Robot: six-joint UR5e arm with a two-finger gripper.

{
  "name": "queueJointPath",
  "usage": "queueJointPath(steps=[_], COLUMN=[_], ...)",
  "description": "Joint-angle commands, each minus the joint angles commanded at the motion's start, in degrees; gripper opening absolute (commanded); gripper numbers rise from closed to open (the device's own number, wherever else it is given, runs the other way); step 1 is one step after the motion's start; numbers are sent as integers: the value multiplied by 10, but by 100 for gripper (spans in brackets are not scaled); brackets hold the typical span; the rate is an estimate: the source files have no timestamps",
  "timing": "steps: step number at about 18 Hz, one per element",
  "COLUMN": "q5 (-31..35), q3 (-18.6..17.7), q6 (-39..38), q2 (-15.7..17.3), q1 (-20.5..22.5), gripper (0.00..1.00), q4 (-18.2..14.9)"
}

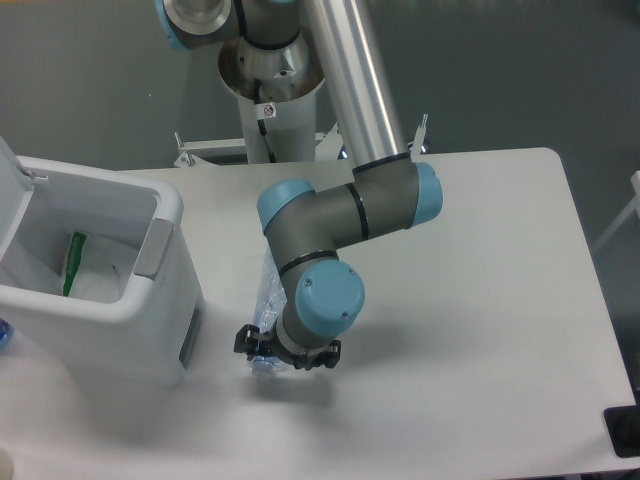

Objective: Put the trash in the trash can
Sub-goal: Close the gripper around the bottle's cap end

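Note:
A crushed clear plastic bottle (pixel 266 298) lies on the white table, its white cap end toward the front, and the arm covers most of it. My gripper (pixel 287 352) hangs over the cap end with its dark fingers spread to either side of the bottle, open and holding nothing. The white trash can (pixel 168 208) stands at the left with its lid up. Inside it lies a crinkled clear-white bag (pixel 92 275) with a green printed strip.
The arm's white pedestal (pixel 272 95) stands at the back edge of the table (pixel 480 300). A grey panel (pixel 152 250) sits on the can's right side. A dark object (pixel 624 432) shows at the lower right corner.

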Motion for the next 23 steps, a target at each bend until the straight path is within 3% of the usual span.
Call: queueJointPath(steps=[5, 8, 13, 18, 21, 23], q5=[2, 24, 25, 26, 27, 27], q3=[11, 11, 14, 23, 35, 37], q6=[-4, -1, -2, -4, -5, -9], q2=[-17, -18, -17, -18, -21, -18], q1=[-18, -23, -24, -24, -24, -24], gripper=[100, 92, 59, 15, 4, 3], q4=[-3, -33, -38, -32, -32, -31])
